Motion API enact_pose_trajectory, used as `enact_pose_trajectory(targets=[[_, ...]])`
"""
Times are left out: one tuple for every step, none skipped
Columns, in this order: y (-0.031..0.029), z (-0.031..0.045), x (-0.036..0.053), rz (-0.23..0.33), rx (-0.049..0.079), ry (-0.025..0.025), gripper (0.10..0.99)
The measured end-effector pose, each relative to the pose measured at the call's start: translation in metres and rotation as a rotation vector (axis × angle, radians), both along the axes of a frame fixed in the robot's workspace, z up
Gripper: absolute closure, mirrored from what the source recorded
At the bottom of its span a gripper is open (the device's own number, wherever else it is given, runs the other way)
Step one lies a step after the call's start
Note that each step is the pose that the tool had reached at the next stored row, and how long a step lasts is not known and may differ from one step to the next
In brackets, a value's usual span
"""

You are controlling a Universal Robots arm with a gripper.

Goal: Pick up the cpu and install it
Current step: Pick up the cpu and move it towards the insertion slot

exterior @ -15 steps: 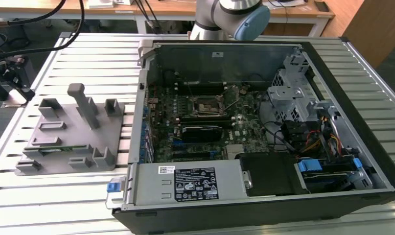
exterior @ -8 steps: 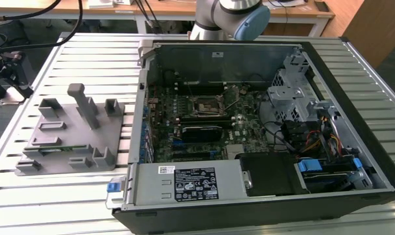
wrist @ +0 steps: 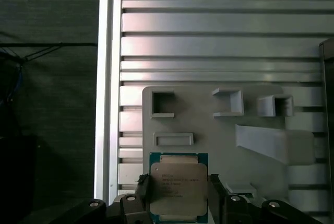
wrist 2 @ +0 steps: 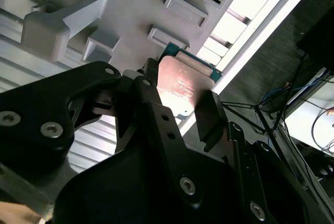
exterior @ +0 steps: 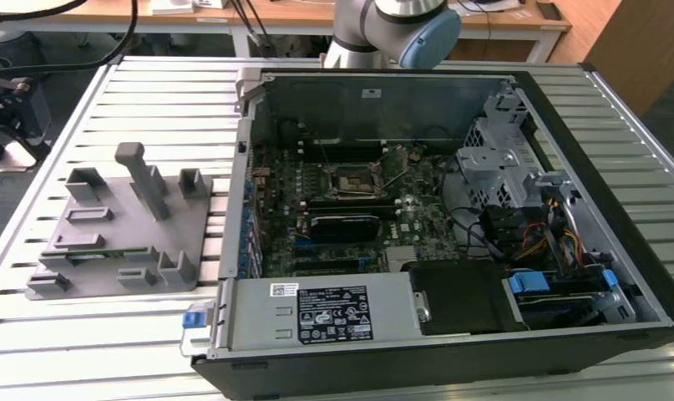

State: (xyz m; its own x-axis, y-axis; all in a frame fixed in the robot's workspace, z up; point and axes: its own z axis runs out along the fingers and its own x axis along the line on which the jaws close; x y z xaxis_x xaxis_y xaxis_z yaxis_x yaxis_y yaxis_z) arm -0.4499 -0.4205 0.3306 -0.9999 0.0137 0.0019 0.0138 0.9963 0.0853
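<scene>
Gripper (wrist 2: 180, 96) pinches the cpu (wrist: 179, 182) by two opposite edges, jaws wide, and holds it over the grey fixture plate (wrist: 209, 130), near its edge by the table (wrist: 209, 31) rim. It's a thin grip: a slip or tilt could drop it or seat it crooked.

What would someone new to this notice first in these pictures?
Probably the open computer case lying on the slatted metal table, with a square socket mid-board. In both wrist views a silvery, green-edged chip sits clamped in the black claw, over the grey holder plate that lies to the exterior view's left of the case.
</scene>
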Motion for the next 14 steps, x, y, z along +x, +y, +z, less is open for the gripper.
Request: enact_pose_trajectory(targets=[[0.0, 0.0017, 0.0, 0.0, 0.0, 0.0001, 0.561], [0.0, 0.0032, 0.0, 0.0, 0.0, 0.0001, 0.561], [0.0, 0.0046, 0.0, 0.0, 0.0, 0.0, 0.561], [0.0, 0.0061, 0.0, 0.0, 0.0, 0.0, 0.561], [0.0, 0.0074, 0.0, 0.0, 0.0, -0.0001, 0.561], [0.0, 0.0089, 0.0, 0.0, 0.0, -0.0001, 0.561], [0.0001, 0.0102, 0.0, 0.0, 0.0, -0.0002, 0.561], [0.0001, 0.0118, 0.0, 0.0, 0.0, -0.0003, 0.561], [0.0001, 0.0138, 0.0, 0.0, 0.0, -0.0003, 0.561], [0.0002, 0.0157, 0.0, 0.0, 0.0, -0.0003, 0.561], [0.0002, 0.0176, 0.0, 0.0, 0.0, -0.0003, 0.561], [0.0003, 0.0192, 0.0, 0.0, 0.0, -0.0005, 0.561], [0.0003, 0.0209, 0.0, 0.0, 0.0, -0.0005, 0.561], [0.0004, 0.0227, 0.0, 0.0, 0.0, -0.0006, 0.561]])
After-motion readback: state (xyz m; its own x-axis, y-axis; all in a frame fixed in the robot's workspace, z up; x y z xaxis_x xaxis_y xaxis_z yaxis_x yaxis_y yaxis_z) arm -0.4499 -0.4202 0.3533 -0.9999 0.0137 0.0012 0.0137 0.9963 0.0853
